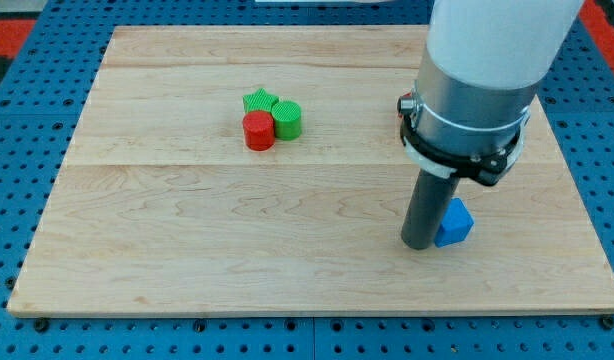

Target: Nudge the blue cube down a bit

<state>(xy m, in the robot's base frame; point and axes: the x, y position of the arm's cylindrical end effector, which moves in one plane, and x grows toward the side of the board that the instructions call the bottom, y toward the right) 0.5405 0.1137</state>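
The blue cube lies on the wooden board at the view's lower right, partly hidden by my rod. My tip rests on the board right against the cube's left side, touching or nearly touching it. The white and grey arm body stands above the cube and covers the board's upper right.
A red cylinder, a green cylinder and a green star-shaped block sit bunched together left of the board's centre, toward the view's top. A small red piece peeks out behind the arm. The board's bottom edge runs close below the cube.
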